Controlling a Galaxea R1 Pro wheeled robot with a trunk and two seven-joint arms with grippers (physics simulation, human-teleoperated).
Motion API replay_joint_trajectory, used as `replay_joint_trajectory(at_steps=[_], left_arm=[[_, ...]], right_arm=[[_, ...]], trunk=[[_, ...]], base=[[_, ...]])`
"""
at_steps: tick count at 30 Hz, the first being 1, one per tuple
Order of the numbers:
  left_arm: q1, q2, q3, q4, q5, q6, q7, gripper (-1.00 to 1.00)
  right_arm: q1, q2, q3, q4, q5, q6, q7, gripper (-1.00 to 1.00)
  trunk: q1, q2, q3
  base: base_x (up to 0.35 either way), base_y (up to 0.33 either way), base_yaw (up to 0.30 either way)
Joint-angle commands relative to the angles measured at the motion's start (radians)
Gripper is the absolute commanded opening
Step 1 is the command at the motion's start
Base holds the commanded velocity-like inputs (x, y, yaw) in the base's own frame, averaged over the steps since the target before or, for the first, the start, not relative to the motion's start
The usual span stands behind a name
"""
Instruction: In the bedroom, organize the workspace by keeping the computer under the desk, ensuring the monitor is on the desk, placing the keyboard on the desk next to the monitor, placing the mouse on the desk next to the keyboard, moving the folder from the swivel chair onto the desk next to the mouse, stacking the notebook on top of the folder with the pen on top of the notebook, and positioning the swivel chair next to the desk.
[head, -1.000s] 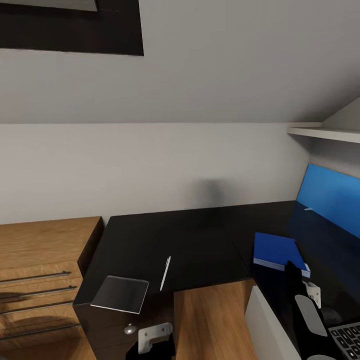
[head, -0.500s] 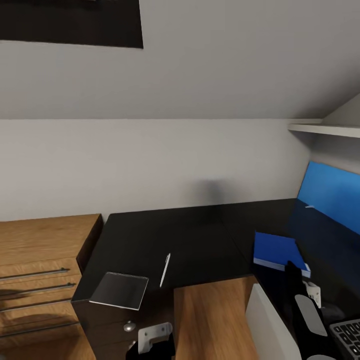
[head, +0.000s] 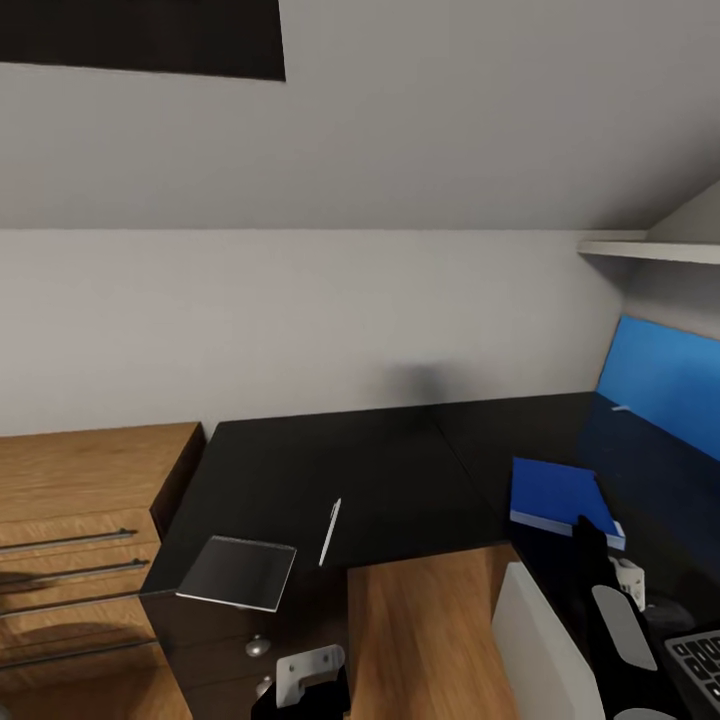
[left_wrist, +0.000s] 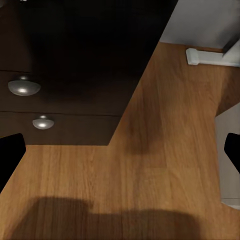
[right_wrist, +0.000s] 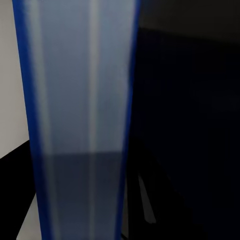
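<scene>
The blue folder (head: 560, 493) is held above the right wing of the glossy black desk (head: 400, 470). My right gripper (head: 590, 535) sits at its near corner. In the right wrist view the folder's white, blue-rimmed edge (right_wrist: 80, 100) runs between the dark fingers, so the gripper (right_wrist: 82, 210) is shut on it. The dark grey notebook (head: 237, 573) lies on the desk's near left corner, the white pen (head: 329, 533) just right of it. A corner of the keyboard (head: 700, 660) shows at the bottom right. The left gripper (left_wrist: 120, 160) hangs open over the floor, low by the drawers (head: 305, 690).
A wooden dresser (head: 80, 530) adjoins the desk's left end. The dark drawer unit with round knobs (left_wrist: 24, 86) stands under the notebook corner. A white box, the computer (head: 535, 640), stands in the desk's inner bay. A blue wall panel (head: 665, 385) and a shelf (head: 650, 248) are at the right.
The whole view has shifted as the head moved: the skylight slid up a little. Folder and both arms keep their places relative to each other.
</scene>
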Motion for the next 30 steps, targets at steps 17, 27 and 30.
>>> replay_joint_trajectory(at_steps=[17,27,30], left_arm=[[-0.001,0.002,0.001,-0.002,0.004,0.005,0.005,1.00],[-0.001,0.002,0.002,-0.002,0.004,0.005,0.005,1.00],[0.000,0.003,0.003,-0.002,0.004,0.005,0.005,1.00]], right_arm=[[0.000,0.002,-0.001,0.030,-0.015,-0.006,-0.005,-1.00],[0.000,0.001,-0.001,0.029,-0.016,-0.005,-0.006,-1.00],[0.000,0.001,-0.001,0.029,-0.016,-0.005,-0.006,-1.00]], trunk=[[0.016,-0.029,-0.014],[0.016,-0.029,-0.014],[0.016,-0.029,-0.014]], base=[[0.000,0.000,-0.016],[0.000,0.000,-0.115],[0.000,0.000,-0.010]])
